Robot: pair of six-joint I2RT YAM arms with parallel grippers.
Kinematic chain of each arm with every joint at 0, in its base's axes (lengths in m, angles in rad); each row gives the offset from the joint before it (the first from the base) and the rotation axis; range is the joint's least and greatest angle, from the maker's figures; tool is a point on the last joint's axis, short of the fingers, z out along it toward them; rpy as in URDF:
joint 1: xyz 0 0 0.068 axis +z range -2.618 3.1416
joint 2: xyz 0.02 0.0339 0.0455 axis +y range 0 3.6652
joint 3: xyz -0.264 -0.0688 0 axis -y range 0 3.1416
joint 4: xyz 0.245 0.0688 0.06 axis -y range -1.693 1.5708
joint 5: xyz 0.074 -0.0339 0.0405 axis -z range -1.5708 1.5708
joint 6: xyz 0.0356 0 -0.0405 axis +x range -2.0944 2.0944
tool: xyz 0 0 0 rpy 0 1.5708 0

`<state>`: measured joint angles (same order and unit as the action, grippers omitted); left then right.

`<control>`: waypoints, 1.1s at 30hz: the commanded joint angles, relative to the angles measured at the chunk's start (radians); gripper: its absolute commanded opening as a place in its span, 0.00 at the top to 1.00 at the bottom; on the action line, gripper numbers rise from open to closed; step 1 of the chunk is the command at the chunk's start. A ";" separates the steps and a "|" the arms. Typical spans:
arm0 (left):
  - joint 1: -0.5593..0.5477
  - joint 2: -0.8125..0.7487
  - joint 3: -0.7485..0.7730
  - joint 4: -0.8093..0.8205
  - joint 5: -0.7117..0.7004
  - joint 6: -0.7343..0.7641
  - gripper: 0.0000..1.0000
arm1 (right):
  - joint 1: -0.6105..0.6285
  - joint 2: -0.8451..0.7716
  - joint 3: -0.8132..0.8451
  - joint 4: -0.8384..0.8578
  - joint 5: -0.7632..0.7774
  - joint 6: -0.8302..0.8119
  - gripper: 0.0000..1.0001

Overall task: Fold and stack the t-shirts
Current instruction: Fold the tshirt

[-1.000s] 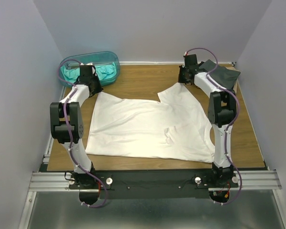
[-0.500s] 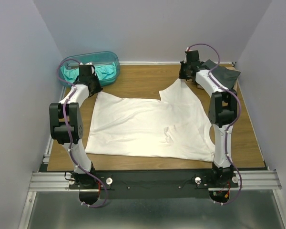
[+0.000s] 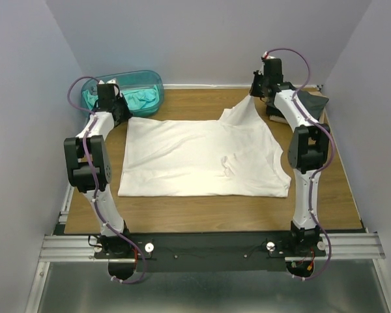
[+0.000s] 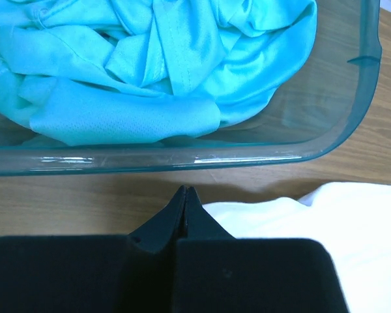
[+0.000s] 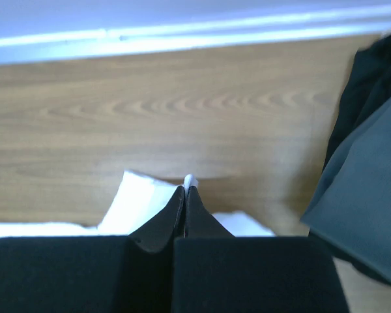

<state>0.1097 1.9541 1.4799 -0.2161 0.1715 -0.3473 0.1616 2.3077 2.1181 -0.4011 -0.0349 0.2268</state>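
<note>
The white t-shirt [image 3: 202, 160] lies flat in the middle of the surface [image 3: 182, 222]. In the top view, the right gripper [image 5: 185, 189], upper right, pinches its raised corner. The left gripper [image 4: 184, 192], upper left, pinches its other corner.

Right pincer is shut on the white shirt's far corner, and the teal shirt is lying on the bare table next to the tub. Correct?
Not quite. The teal shirt is bunched inside the tub, not on the table beside it; the left wrist view shows it behind the tub's wall. The rest holds: the right pincer is shut on the far corner of the white shirt.
</note>
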 commanded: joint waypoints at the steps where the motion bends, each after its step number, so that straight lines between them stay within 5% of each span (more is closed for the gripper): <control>1: 0.015 -0.070 -0.070 0.060 0.057 0.011 1.00 | 0.000 -0.120 -0.121 -0.001 -0.074 -0.012 1.00; 21: 0.039 -0.377 -0.378 0.032 -0.016 -0.045 1.00 | 0.024 -0.634 -0.820 0.004 -0.128 0.020 1.00; 33: 0.081 -0.530 -0.578 -0.009 -0.061 -0.058 1.00 | 0.027 -0.830 -1.000 -0.041 -0.119 0.066 1.00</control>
<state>0.1757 1.4628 0.9463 -0.2047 0.1493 -0.3943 0.1822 1.5291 1.1557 -0.4133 -0.1474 0.2684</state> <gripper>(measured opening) 0.004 0.008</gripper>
